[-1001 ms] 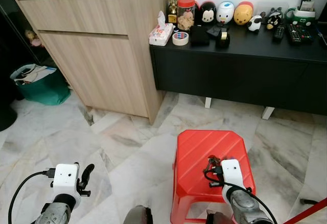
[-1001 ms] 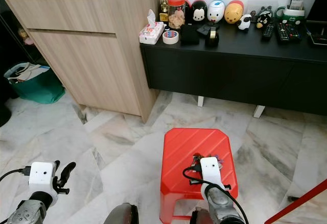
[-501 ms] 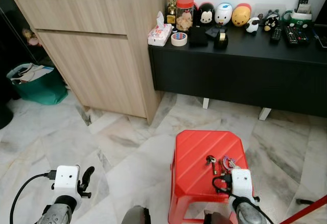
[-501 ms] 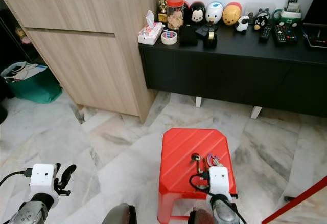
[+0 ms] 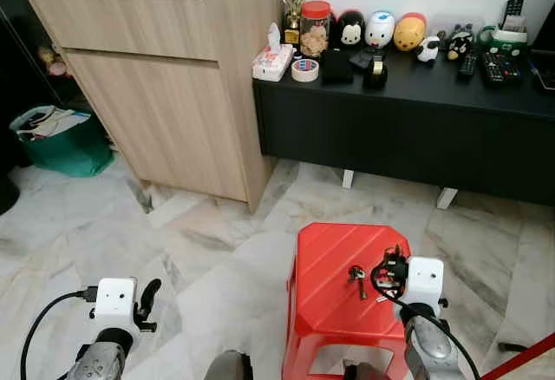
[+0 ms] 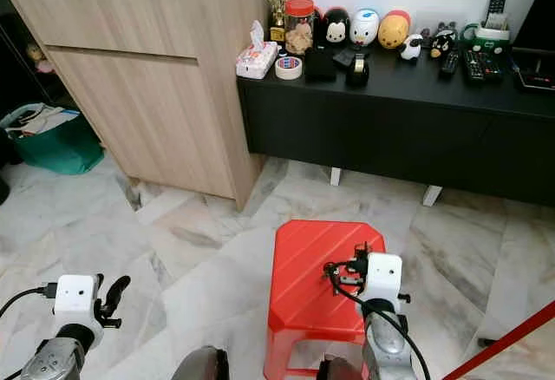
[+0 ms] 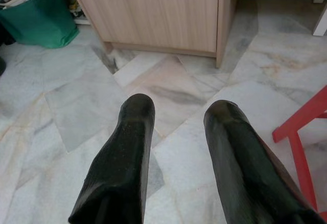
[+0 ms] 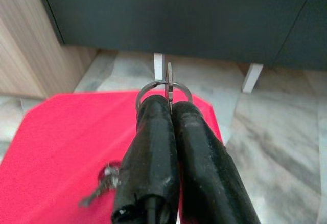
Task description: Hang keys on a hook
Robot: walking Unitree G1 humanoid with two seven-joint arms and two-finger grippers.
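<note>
Your right hand is clamping its fingers together on the ring of the keys, and the ring is sticking out just past the fingertips in the right wrist view. A second ago that hand was lying low over the stool, with the keys resting on the red seat in front of it; half a second ago the keys were lying on the seat just ahead of the wrist. Now the hand is sitting higher and further toward the stool's right side, with one key lying to its left on the seat. That key is touching the seat.

Your left hand is hanging idle over the marble floor, its fingers standing apart, much as it was a second ago.

The whole scene is sitting slightly shifted against the earlier pictures, so the head camera is the thing that moved; the wooden cabinet and the black counter are keeping their places, as are the figurines and remotes on it.
</note>
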